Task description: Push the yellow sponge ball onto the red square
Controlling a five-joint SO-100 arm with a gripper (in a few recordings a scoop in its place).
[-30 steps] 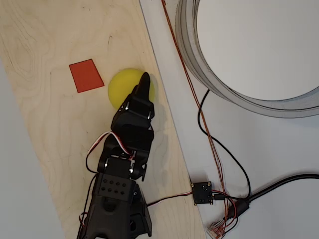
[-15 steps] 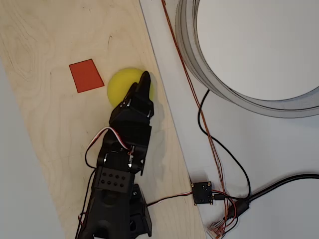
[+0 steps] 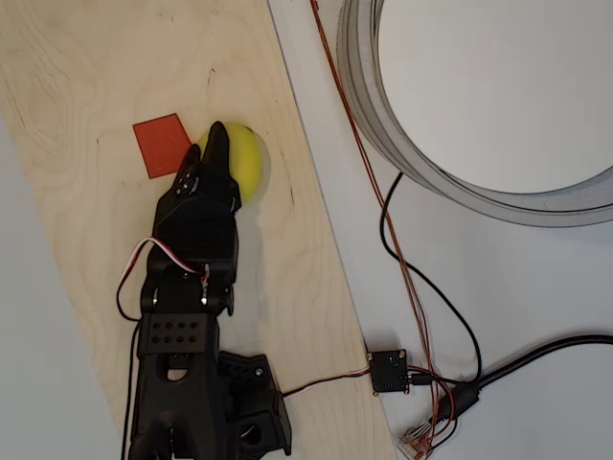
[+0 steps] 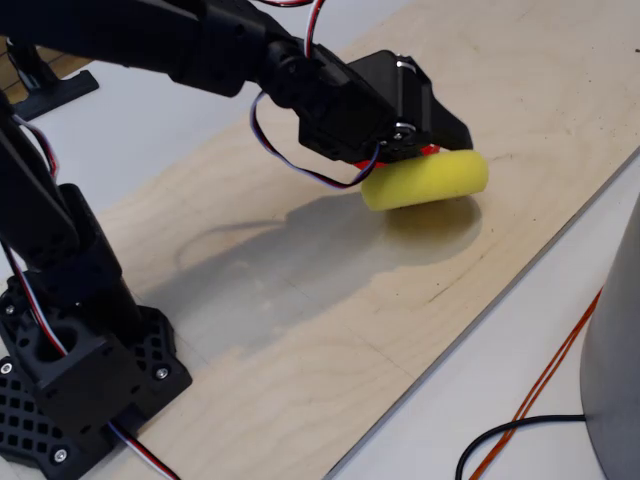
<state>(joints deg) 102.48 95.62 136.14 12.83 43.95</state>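
There is one yellow ball [image 3: 247, 159], one red square [image 3: 161, 145] and one black arm with one end effector [image 3: 216, 144]. All sit on a pale wood board [image 3: 86, 67] on the white table [image 3: 536, 316]. In the overhead view the ball lies just right of the square, touching or almost touching its right edge. The end effector lies over the ball's left side, pointing to the far end. It is partly closed. One big grey ring [image 3: 460, 182] and some wires [image 3: 421, 287] lie to the right.
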